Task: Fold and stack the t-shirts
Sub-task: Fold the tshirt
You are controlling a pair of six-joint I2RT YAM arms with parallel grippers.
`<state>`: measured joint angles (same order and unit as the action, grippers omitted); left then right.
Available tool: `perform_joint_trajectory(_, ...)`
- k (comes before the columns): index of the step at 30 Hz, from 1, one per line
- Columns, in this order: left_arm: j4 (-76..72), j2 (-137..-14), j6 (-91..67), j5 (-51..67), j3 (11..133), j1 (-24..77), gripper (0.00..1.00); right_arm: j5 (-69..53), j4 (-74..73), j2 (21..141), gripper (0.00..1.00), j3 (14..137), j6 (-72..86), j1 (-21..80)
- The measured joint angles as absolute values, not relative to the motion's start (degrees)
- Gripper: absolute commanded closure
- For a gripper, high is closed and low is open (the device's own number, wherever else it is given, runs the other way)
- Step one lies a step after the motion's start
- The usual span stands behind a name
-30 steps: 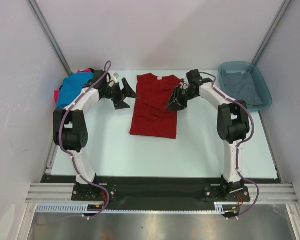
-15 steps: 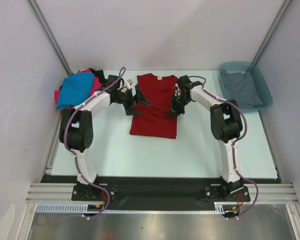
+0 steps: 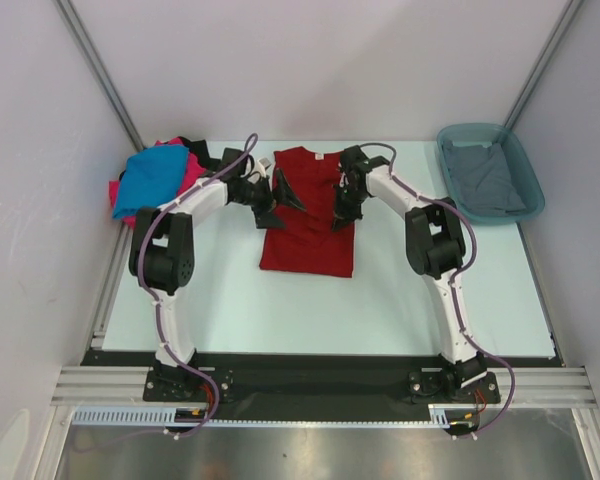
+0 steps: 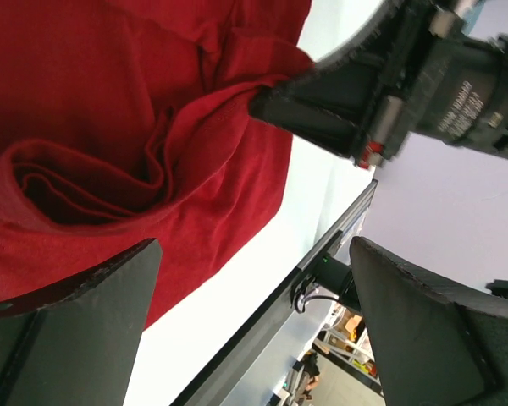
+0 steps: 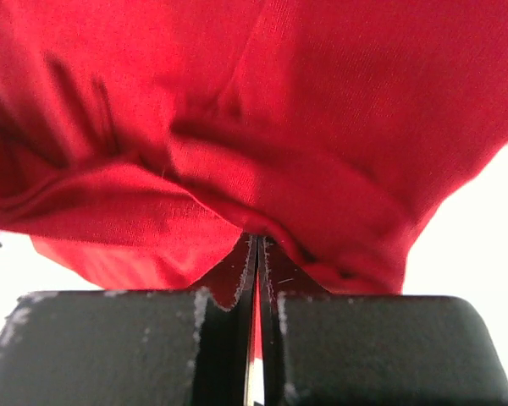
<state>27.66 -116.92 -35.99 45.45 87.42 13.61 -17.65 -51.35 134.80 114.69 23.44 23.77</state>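
The dark red t-shirt lies flat in the middle of the table, its upper part bunched. My right gripper is shut on a fold of its right side; the right wrist view shows red cloth pinched between the closed fingers. My left gripper is open over the shirt's left edge. In the left wrist view the red shirt fills the left and my left gripper holds nothing. The blue, hot pink and black shirts are piled at the back left. The grey shirt lies in the tub.
The teal plastic tub stands at the back right corner. Grey walls close in on the left, back and right. The table's front edge with the black rail runs along the arm bases.
The left gripper has moved inward toward the shirt's middle. The right gripper has closed on the shirt's right side. The left gripper, earlier left of the shirt, is now over its left edge.
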Motion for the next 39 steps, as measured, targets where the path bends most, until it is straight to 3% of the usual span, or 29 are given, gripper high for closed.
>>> perform_joint_trajectory(21,28.42,-118.76,-35.46,45.3,87.88,14.83,0.0,-11.35,-53.15,144.42,0.96,136.31,20.43,18.24)
perform_joint_trajectory(39,32.51,-127.0,-32.49,40.32,94.02,16.23,0.0,-13.56,-53.95,125.38,1.0,114.43,18.33,23.88)
